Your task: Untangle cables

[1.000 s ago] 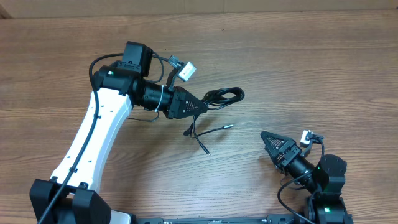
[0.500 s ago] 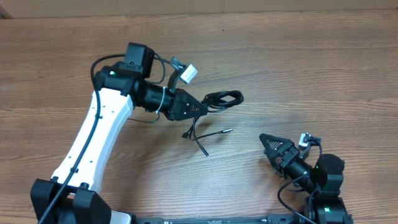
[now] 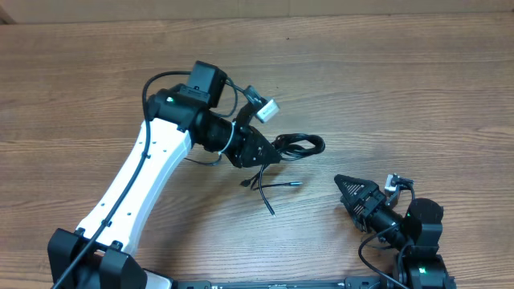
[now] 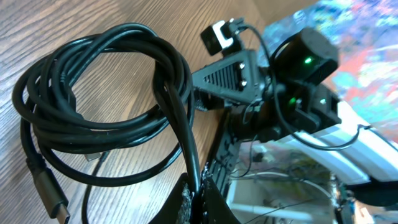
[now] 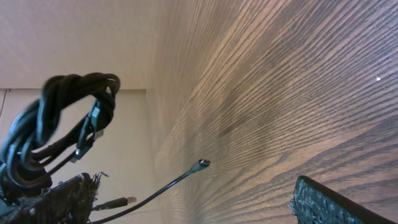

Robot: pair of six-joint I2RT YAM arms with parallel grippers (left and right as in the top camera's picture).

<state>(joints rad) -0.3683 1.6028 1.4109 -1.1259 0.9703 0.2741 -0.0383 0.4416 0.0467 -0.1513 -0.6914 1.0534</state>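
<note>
From above, the left tool (image 3: 271,152) sits at frame centre, closed on the left end of the cables (image 3: 303,145). They form a small coiled bundle whose long axis runs left to right, pointing away from the tool's tip. Below the grip, loose strands (image 3: 269,191) trail toward the lower centre, one ending in a plug (image 3: 298,183) that points right. The right tool (image 3: 340,180) waits at lower right with its tip aimed up and left. The bundle lies up and to the left of it, the plug end is the nearest piece, and bare table (image 3: 418,88) separates them. The right arm is the free one. Wide open room lies to the right of and above the bundle, and the table's far edge runs along the top of the frame, well apart. In the left wrist view the coil fills the left half, several loops twisted over each other. One strand runs down into the closed fingertips at bottom centre, and a flat plug (image 4: 51,194) lies at lower left. The right tool shows beyond, at upper centre, facing the coil. In the right wrist view the bundle hangs at the left edge, off the table as far as I can judge. One plug end reaches toward the middle, low in the frame. The right tool's fingers (image 5: 326,204) stand wide apart at the bottom corners, with nothing between them.
</note>
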